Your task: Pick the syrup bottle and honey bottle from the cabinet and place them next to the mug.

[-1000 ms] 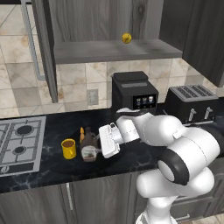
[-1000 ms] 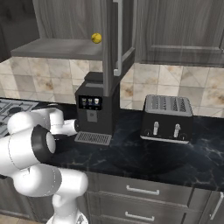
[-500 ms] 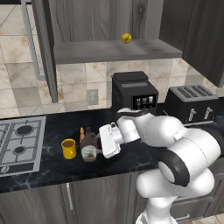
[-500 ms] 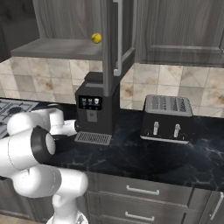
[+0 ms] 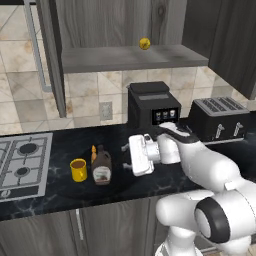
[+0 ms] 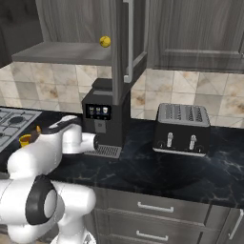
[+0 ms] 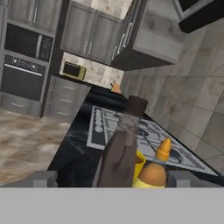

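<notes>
The dark brown syrup bottle (image 5: 102, 168) stands upright on the black counter, just right of the yellow mug (image 5: 78, 170). The slim honey bottle (image 5: 93, 153) with its orange cap stands close behind them. My gripper (image 5: 125, 156) is open and level, a short way right of the syrup bottle and apart from it. In the hand view the syrup bottle (image 7: 118, 159) rises between my wide-set fingertips (image 7: 43, 178) with a gap on each side; the honey bottle (image 7: 155, 171) and mug (image 7: 139, 162) sit behind it. The cabinet (image 5: 130, 57) hangs above. From the right, the mug (image 6: 26, 139) peeks past my arm.
A small yellow ball (image 5: 144, 43) lies on the cabinet shelf. A black coffee machine (image 5: 152, 105) stands behind my hand, with a toaster (image 5: 217, 117) to its right. The stove (image 5: 22, 160) is left of the mug. An open cabinet door (image 6: 128, 43) hangs over the coffee machine.
My jaws have widened and let go of the syrup bottle, which stays standing by the mug. The hand has drawn back a little to the right.
</notes>
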